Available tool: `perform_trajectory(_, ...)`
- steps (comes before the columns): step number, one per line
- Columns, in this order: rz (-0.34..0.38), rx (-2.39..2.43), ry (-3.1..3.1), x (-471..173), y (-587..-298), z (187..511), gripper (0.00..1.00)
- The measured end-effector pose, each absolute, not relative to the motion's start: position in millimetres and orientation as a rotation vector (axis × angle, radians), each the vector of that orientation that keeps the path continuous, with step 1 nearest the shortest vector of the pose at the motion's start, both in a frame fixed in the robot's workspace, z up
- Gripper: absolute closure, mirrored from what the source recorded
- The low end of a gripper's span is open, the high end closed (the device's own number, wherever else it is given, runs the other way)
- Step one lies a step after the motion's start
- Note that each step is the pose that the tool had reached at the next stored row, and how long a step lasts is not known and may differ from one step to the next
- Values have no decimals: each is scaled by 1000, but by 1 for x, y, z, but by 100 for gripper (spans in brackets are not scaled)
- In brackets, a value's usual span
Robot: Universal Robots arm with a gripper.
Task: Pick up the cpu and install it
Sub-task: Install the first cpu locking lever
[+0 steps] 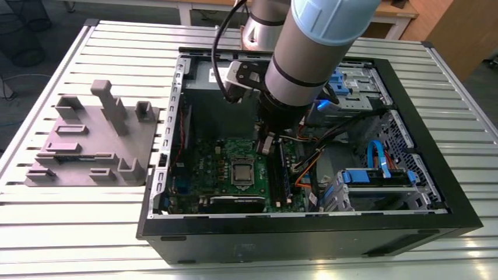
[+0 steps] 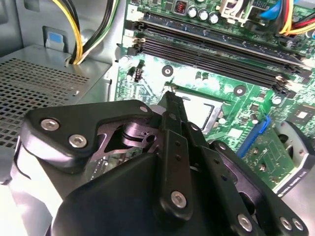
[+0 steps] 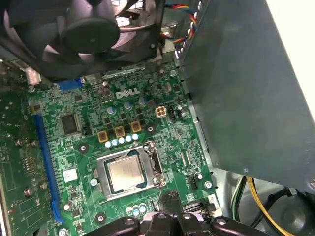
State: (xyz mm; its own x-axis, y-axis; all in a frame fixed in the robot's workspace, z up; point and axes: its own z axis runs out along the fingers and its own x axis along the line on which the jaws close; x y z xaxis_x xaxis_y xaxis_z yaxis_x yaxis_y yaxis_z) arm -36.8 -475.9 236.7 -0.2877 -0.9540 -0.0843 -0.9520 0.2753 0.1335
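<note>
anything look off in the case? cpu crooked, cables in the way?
Nothing stands out. The cpu lies flat and square inside its socket frame on the motherboard; no cable crosses it. The gripper hangs just beside the socket.

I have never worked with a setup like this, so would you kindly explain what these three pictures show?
The big grey tube in the exterior view is a robot arm, reaching into an open computer case that lies on a slatted metal table. The other two pictures come from cameras on the arm's wrist. Its tool, black fingers, hangs just above the green motherboard. The cpu, a shiny silver square, already sits in its metal-framed socket. Nothing appears held. A grey plastic fixture stands beside the case.
</note>
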Motion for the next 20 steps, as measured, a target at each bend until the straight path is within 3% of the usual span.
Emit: perform_trajectory(20, -241, 1917, -2464, -38, -480, 236, 89)
